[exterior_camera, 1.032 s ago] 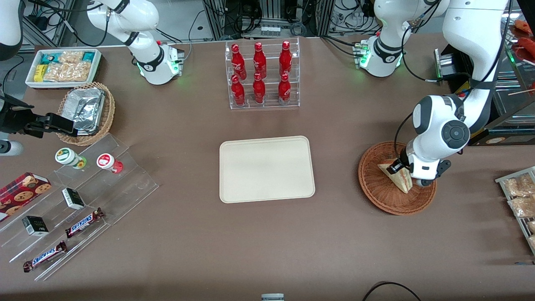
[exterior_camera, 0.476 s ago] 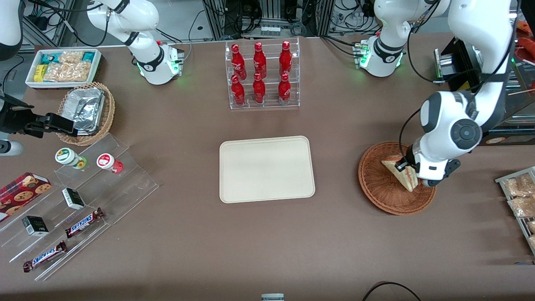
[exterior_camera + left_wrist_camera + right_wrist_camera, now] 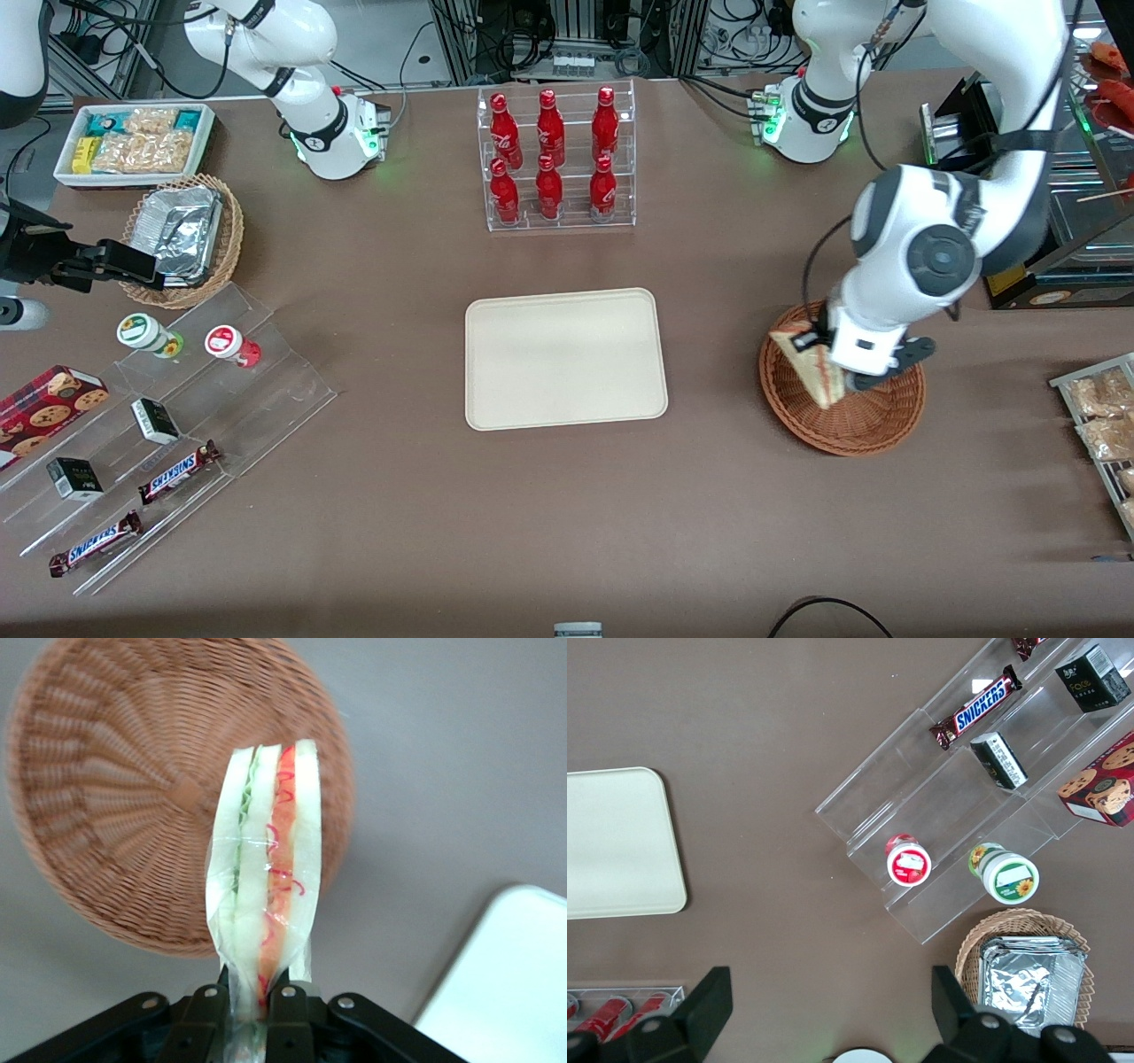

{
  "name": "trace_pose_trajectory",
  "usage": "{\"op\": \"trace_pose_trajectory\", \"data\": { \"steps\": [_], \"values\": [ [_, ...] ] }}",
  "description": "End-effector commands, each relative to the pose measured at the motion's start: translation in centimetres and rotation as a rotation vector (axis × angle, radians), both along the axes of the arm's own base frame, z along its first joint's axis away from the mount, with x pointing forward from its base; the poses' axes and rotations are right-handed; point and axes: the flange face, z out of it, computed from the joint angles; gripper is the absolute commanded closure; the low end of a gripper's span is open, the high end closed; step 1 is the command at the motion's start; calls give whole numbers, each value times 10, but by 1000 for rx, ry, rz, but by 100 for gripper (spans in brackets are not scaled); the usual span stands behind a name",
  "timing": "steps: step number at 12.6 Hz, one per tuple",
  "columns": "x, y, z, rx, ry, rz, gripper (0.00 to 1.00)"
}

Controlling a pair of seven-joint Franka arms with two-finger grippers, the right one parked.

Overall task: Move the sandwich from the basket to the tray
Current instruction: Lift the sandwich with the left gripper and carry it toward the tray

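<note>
Gripper (image 3: 259, 999) pinches the plastic-wrapped triangular beige sandwich (image 3: 811, 365) by one corner above the round reddish-brown wicker basket (image 3: 873, 425); slick wrap could slip before reaching the cream rectangular tray (image 3: 564, 358).

Pretty much the whole scene is one big brown table (image 3: 372, 523) with a matte top, lit evenly with only soft shadows. Along its edge farthest from the front camera there's a jumble of metal frame rails (image 3: 567, 35) and black cables (image 3: 735, 40), with a bit of light grey floor (image 3: 390, 44) showing past it. Toward the working arm's end, a dark toaster oven (image 3: 1085, 213) sits at the table's edge.
</note>
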Motion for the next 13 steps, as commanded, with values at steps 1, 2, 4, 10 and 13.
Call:
{"op": "trace_pose_trajectory", "data": {
  "steps": [1,2,4,10,13],
  "values": [
    [-6,-50,5,-17,7,-92,100],
    [-9,-70,2,-29,8,-118,100],
    [-18,-131,1,-56,4,-197,100],
    [-36,-253,-33,-55,2,-285,100],
    [-42,-299,-48,-79,3,-330,100]
  ]
}}
